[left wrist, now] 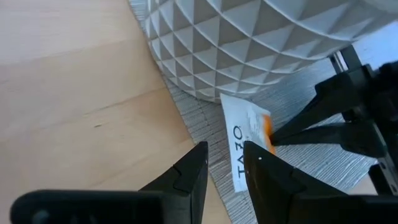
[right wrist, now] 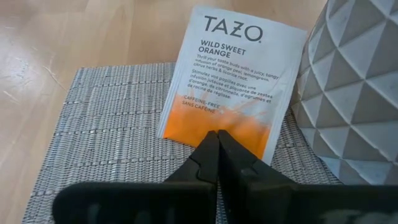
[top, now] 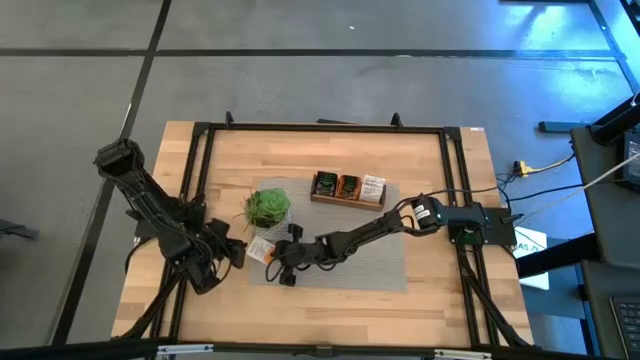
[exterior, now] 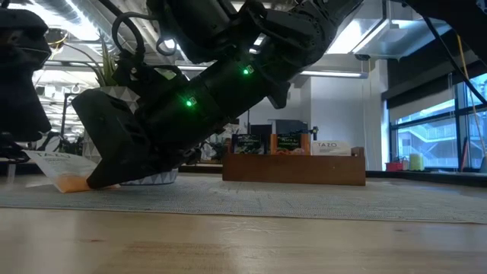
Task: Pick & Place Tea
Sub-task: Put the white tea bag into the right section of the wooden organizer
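Note:
A white-and-orange tea sachet (right wrist: 231, 81) lies on the grey mat (top: 360, 262) beside the white faceted pot of the green plant (top: 267, 208). My right gripper (right wrist: 217, 134), shut, reaches in from the table's right and pinches the sachet's orange end. My left gripper (left wrist: 227, 163) stands open at the mat's left edge; its fingers are still short of the sachet's white end (left wrist: 239, 155). Several more sachets stand upright in the brown wooden box (top: 348, 188). My right gripper holds the sachet's orange end (right wrist: 245, 127) pinched between its fingertips, slanting down from the table's right. That end lies on the mat, while the white end (exterior: 46, 157) is tipped up off it.
The plant pot (left wrist: 261, 43) stands right behind the sachet on the far side. The wooden box (exterior: 293, 167) sits on the mat's far edge. Bare wooden tabletop (top: 330, 310) lies along the near side, and a black frame runs round the table.

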Controlling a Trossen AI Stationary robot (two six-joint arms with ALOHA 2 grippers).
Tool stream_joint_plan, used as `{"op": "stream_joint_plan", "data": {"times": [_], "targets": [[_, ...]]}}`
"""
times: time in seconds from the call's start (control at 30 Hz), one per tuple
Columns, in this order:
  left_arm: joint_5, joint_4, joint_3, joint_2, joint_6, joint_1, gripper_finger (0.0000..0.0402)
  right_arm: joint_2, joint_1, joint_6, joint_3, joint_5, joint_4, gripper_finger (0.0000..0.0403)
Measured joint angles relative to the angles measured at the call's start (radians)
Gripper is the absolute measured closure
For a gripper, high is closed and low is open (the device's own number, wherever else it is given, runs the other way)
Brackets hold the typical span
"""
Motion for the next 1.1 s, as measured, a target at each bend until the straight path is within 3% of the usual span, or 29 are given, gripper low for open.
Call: {"op": "stream_joint_plan", "data": {"times": [0.17,0.57,0.9,1.1], "targets": [[0.0,0.036,0.0,0.0,0.057,0.014,0.0291,0.0,0.0,-0.001,0.0,-0.002,0.001,0.0394],[-0.002,0.176,0.0,0.0,0.181,0.054,0.0191,0.0,0.0,-0.022,0.0,-0.003,0.001,0.0393],[0.118,0.167,0.0,0.005,0.105,0.102,0.0201,0.0,0.0,-0.022,0.0,-0.004,0.001,0.0393],[0.134,0.165,-0.001,0.029,0.107,0.125,0.0211,0.0,0.0,-0.022,0.0,-0.005,0.001,0.0393]]}}
